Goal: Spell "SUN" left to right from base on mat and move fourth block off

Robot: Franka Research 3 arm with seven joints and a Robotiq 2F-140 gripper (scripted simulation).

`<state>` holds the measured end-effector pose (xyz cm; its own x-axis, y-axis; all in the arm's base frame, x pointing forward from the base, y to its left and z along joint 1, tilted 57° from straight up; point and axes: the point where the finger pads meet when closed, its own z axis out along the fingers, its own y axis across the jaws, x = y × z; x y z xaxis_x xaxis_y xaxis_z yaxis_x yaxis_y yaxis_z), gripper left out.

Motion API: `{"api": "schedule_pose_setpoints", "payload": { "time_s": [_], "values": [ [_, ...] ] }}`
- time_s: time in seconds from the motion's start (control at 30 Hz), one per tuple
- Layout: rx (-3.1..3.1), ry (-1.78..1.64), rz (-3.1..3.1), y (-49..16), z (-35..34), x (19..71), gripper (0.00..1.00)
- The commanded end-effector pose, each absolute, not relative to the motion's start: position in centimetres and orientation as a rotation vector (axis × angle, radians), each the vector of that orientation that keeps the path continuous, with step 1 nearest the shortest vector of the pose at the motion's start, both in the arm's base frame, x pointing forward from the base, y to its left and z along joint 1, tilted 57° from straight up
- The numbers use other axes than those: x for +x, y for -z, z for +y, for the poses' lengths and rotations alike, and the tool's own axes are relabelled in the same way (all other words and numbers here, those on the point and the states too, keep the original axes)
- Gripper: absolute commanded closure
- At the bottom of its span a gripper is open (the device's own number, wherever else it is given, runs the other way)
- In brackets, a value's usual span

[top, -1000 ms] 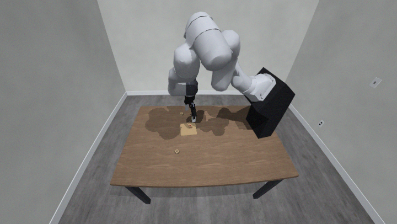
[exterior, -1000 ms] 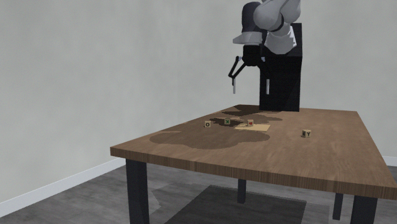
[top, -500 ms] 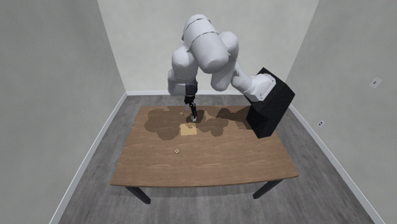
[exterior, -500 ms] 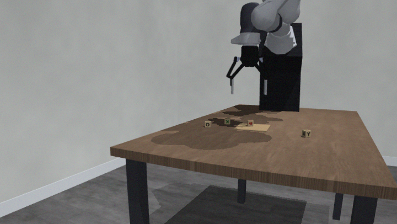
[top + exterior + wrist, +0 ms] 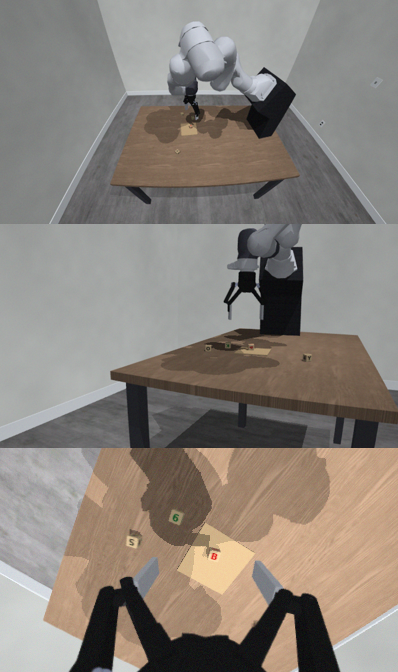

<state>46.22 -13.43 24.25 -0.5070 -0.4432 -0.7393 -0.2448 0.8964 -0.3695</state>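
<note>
Wooden blocks lie scattered around the pale mat (image 5: 185, 132) (image 5: 260, 352) (image 5: 220, 579), which rests flat on the counter (image 5: 223, 166) (image 5: 278, 382) (image 5: 325, 573) as the ground for the word. My tool (image 5: 191, 113) (image 5: 245, 316) (image 5: 205, 567) hangs above them, spread wide and grasping nothing, which leaves me free to choose a block.

Seen from the exterior, the S block (image 5: 182, 113) (image 5: 208, 347) (image 5: 132, 541) sits off the mat, farthest left. Its top already bears the S, so I judge that it needs carrying and perhaps a twist to stand upright for the reader at my base. Right of it is the green-marked block (image 5: 192, 117) (image 5: 227, 345) (image 5: 176, 517), also off the mat, with a 6 or 9 on top and a K on one side. The red-marked block (image 5: 190, 126) (image 5: 251, 346) (image 5: 214, 555) is on the mat, but it shows a B on top, so it serves no purpose there as it lies; it may need rolling or removing. The Y block (image 5: 177, 151) (image 5: 307, 357) stands well apart at right; I cannot read its top.

No U or N shows, so I would check hidden faces before deciding which block stays off.
</note>
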Motion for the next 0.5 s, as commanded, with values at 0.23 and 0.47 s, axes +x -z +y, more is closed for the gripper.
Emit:
{"api": "schedule_pose_setpoints", "payload": {
  "time_s": [0.23, 0.47],
  "values": [
    [-0.742, 0.384, 2.069, -23.6, -14.1, 46.6, 0.0],
    [-0.824, 0.426, 2.047, -23.3, -14.7, 46.7, 0.0]
  ]
}}
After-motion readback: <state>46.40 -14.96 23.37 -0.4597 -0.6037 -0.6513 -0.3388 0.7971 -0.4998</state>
